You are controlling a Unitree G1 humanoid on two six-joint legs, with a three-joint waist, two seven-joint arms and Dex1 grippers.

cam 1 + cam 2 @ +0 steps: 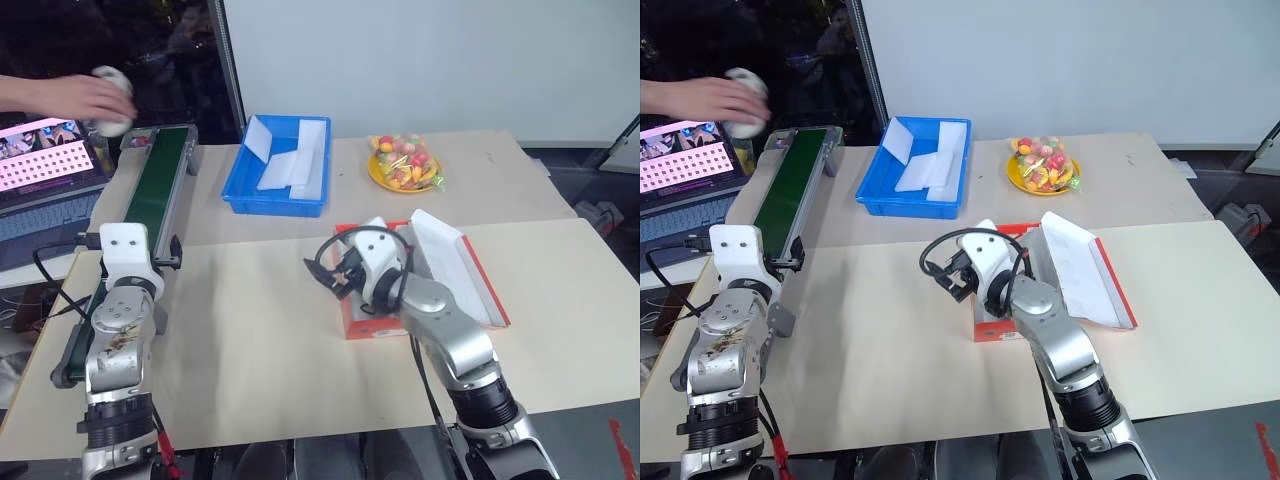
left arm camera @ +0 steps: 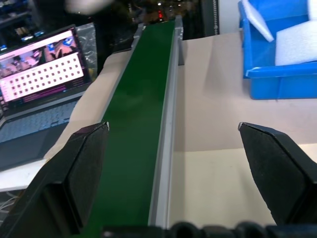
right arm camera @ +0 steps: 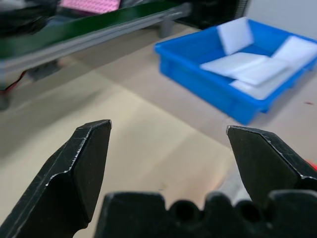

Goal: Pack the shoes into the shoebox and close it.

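Note:
The red-orange shoebox (image 1: pixel 366 326) lies right of the table's middle. Its lid (image 1: pixel 455 262) is open and leans to the right, white inside showing. My right gripper (image 3: pixel 168 127) is open and empty. It hovers over the box's left end (image 1: pixel 343 272), pointing left towards the blue tray, and my arm hides most of the box's inside. My left gripper (image 2: pixel 171 130) is open and empty, pointing forward along the near part of the green conveyor belt (image 1: pixel 155 188). At the belt's far end a person's hand (image 1: pixel 75 95) holds a light grey-white shoe (image 1: pixel 112 100).
A blue tray (image 1: pixel 240 190) with white foam pieces stands behind the table's middle. To its right is a yellow plate (image 1: pixel 376 176) of colourful sweets. A laptop (image 1: pixel 45 160) with a pink screen sits at the far left beside the belt.

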